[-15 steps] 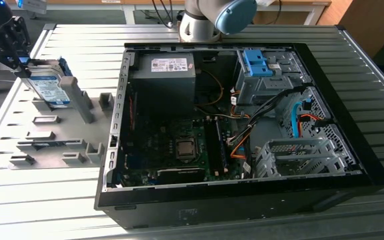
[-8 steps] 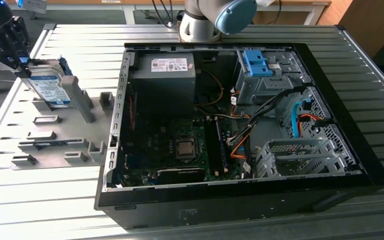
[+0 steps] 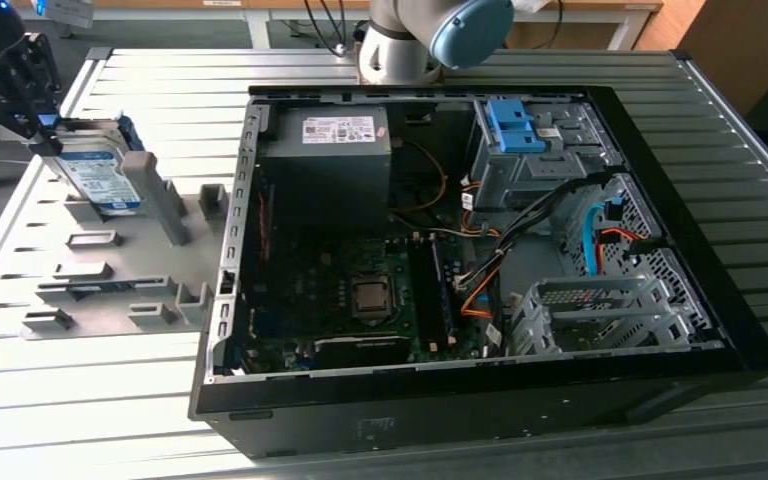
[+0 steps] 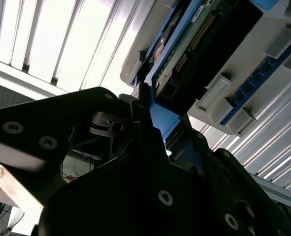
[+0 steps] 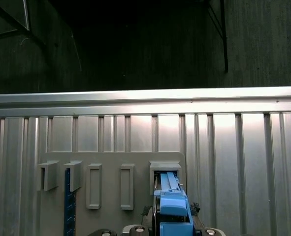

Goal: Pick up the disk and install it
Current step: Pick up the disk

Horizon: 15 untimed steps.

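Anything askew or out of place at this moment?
The disk stands upright at the gray slotted rack on the exterior view's left, with the gripper at its upper end. Nothing spilled or damaged shows in the open computer case.

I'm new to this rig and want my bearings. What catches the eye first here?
The open computer case, its insides bared, takes the middle and the exterior view's right of the slatted table. At that view's left the gripper is at the top of the disk, which stands upright in a grey rack.
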Each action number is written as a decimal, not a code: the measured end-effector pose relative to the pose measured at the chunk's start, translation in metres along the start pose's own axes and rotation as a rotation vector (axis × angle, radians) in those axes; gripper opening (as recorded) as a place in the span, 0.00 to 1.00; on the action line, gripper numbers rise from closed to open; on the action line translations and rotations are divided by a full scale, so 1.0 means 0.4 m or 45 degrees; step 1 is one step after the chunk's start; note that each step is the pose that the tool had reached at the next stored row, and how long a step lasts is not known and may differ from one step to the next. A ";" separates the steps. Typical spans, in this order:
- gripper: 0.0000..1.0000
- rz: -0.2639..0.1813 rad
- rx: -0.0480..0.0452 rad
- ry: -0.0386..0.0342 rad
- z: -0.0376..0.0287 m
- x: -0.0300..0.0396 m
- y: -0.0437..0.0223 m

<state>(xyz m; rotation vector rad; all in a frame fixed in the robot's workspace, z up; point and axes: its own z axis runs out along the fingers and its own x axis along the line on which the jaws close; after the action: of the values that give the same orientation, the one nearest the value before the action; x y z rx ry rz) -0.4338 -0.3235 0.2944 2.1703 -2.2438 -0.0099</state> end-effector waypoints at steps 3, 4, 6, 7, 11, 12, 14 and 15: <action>0.38 0.000 0.000 -0.0001 0.000 0.000 0.000; 0.38 0.000 0.000 -0.0001 0.000 0.000 0.000; 0.44 0.000 0.000 -0.0001 0.000 0.000 0.000; 0.44 0.000 0.000 -0.0001 0.000 0.000 0.000; 0.44 0.001 0.000 -0.0001 0.000 0.000 0.000; 0.44 0.001 0.000 -0.0001 0.000 0.000 0.000; 0.43 0.001 0.000 0.0000 0.000 0.000 0.000; 0.43 0.001 0.000 -0.0001 0.000 0.000 0.000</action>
<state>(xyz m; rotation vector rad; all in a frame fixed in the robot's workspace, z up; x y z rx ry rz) -0.4338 -0.3235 0.2944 2.1695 -2.2448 -0.0099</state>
